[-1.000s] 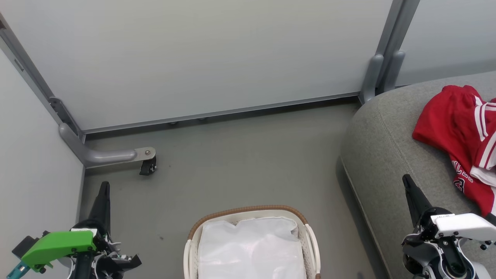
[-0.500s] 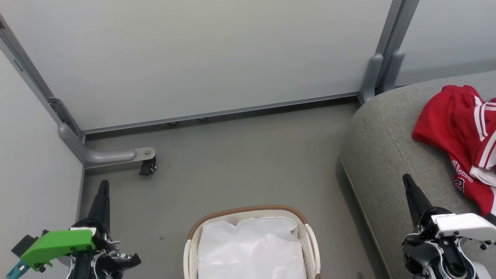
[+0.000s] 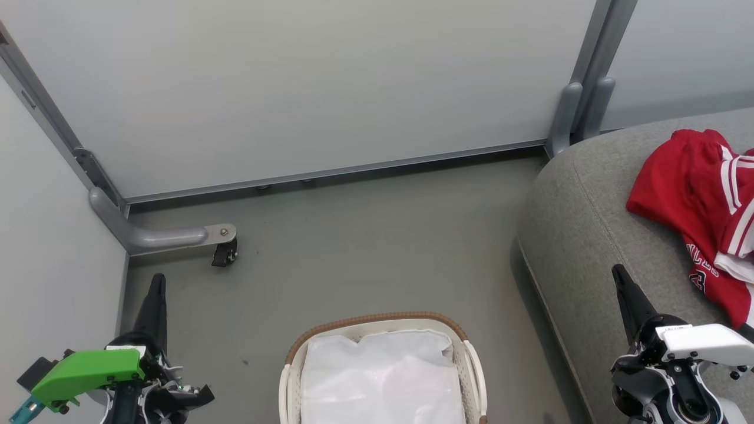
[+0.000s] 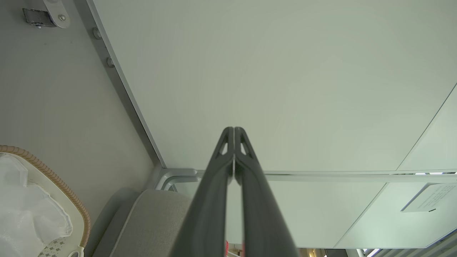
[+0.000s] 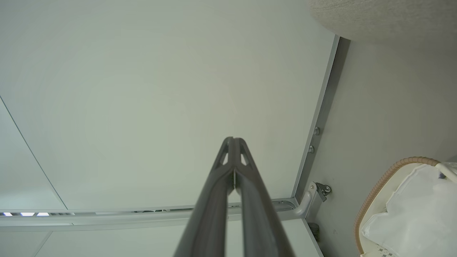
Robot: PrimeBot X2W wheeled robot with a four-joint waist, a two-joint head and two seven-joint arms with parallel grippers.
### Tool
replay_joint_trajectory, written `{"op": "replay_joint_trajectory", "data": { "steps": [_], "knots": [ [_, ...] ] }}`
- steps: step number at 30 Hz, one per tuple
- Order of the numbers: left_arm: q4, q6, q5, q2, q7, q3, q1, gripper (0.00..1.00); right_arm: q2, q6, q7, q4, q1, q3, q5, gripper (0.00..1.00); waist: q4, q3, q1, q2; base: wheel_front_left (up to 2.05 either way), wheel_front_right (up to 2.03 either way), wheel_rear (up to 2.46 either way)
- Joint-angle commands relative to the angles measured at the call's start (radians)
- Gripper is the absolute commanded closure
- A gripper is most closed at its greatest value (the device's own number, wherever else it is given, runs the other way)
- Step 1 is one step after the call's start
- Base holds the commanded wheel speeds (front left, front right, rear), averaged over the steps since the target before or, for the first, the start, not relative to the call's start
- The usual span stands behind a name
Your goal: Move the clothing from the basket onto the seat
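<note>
Red clothing (image 3: 701, 200) with white stripes and lettering lies on the grey seat (image 3: 583, 235) at the right of the head view. On the floor at the bottom centre stands the white basket (image 3: 377, 321) with a brown woven rim; inside it I see a plain white liner (image 3: 380, 377). My left gripper (image 3: 158, 280) is shut and holds nothing, low at the left, well clear of the basket. My right gripper (image 3: 617, 271) is also shut on nothing, its tips over the seat's front edge. In the wrist views both pairs of fingertips (image 4: 234, 129) (image 5: 232, 139) meet, and each catches a part of the basket (image 4: 64, 185) (image 5: 385, 178).
Pale partition panels (image 3: 330, 82) close off the back and left. A grey panel foot with a black caster (image 3: 224, 252) juts onto the floor at the left. Grey floor (image 3: 377, 247) lies between basket, panels and seat.
</note>
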Motion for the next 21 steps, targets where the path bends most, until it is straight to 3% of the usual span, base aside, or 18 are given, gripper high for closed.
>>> {"op": "replay_joint_trajectory", "data": {
  "steps": [1,21],
  "knots": [
    [-0.001,-0.004,0.004,0.002,0.004,0.005,-0.01,1.0,-0.006,-0.001,0.003,-0.004,-0.009,-0.002,0.003,1.0,0.0,0.0,0.0,0.0,0.0,0.0,0.0],
    [-0.001,-0.004,0.006,0.0,0.006,0.007,-0.01,1.0,-0.006,-0.001,0.003,-0.004,-0.009,-0.002,0.003,1.0,0.0,0.0,0.0,0.0,0.0,0.0,0.0]
  ]
}}
